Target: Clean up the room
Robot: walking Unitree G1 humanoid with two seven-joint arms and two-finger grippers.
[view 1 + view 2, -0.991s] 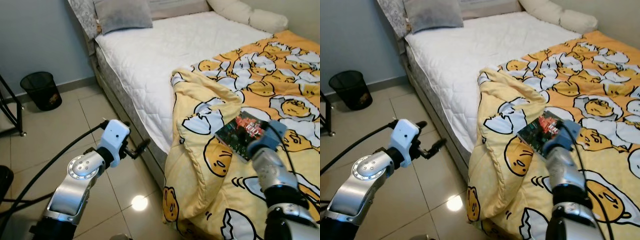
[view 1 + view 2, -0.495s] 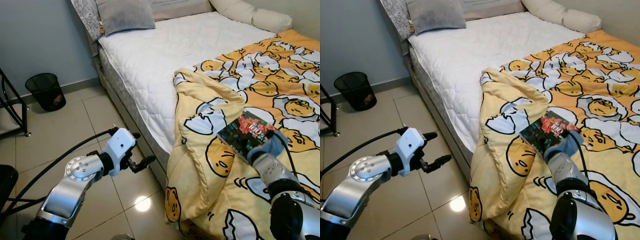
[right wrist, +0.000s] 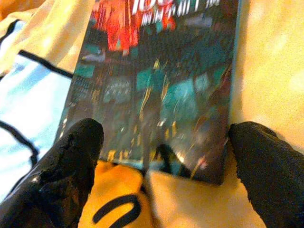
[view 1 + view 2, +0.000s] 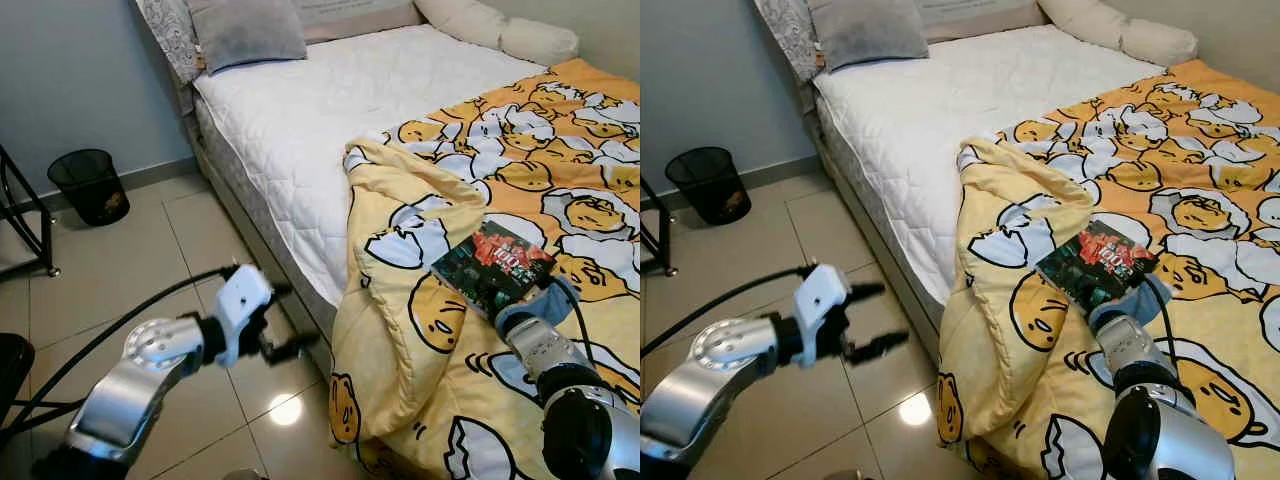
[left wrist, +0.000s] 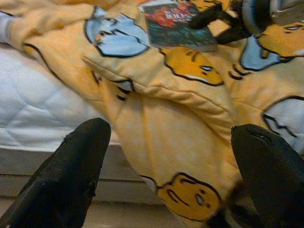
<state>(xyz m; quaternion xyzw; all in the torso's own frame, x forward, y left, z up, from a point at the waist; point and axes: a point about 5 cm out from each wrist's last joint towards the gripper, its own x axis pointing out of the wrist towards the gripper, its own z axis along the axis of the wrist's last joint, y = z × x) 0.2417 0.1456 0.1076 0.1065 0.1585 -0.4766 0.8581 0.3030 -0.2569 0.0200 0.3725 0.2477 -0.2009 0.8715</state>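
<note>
A dark book (image 4: pixel 492 266) with a red and teal cover lies flat on the yellow egg-print blanket (image 4: pixel 450 180) on the bed. My right gripper (image 3: pixel 161 156) is open at the book's near edge. Its black fingers (image 3: pixel 71 161) rest on the blanket, spread to either side of the book's near corner. The right wrist (image 4: pixel 535 305) sits just in front of the book. My left gripper (image 4: pixel 290 320) is open and holds nothing. It hovers above the tiled floor beside the bed, pointing toward the hanging blanket edge (image 5: pixel 180 142).
The bare white mattress (image 4: pixel 330 100) takes up the bed's left half, with a grey pillow (image 4: pixel 245 30) and white pillows (image 4: pixel 500 30) at its head. A black mesh bin (image 4: pixel 88 185) stands by the wall. Black stand legs (image 4: pixel 20 220) are at far left on the floor.
My right gripper has come down at the book's near edge. The left arm has shifted slightly over the floor and looks blurred. The camera moved a little.
</note>
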